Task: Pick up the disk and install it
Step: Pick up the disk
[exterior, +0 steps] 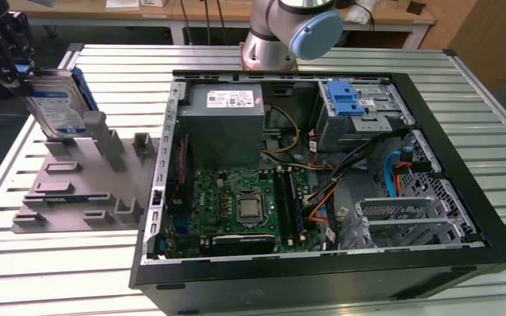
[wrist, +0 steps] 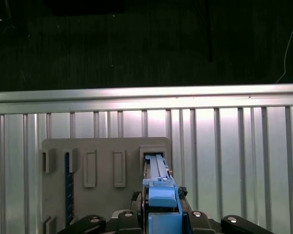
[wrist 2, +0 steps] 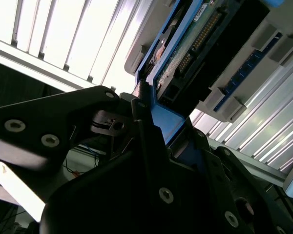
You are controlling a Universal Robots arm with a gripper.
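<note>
The disk (exterior: 55, 105), a silver drive with a white-and-blue label in a blue bracket, stands on edge at the far end of the grey holder fixture (exterior: 77, 191), on the exterior view's left. My gripper (exterior: 18, 64) is shut on its upper edge. In the second wrist view the dark fingers (wrist 2: 146, 146) clamp the blue bracket, and the disk (wrist 2: 195, 44) reaches away from the gripper (wrist 2: 161, 122). In the first wrist view the disk's blue edge (wrist: 158, 187) runs from the gripper (wrist: 161, 217) down to a slot of the fixture (wrist: 102, 165).
The open computer case (exterior: 464, 197) lies on the exterior view's right, holding a grey power-supply box (exterior: 226, 115), a motherboard (exterior: 240, 207) and a drive cage with a blue latch (exterior: 345, 99). The arm's base (exterior: 279, 36) stands behind the case. All rests on a slatted metal table (exterior: 51, 276).
</note>
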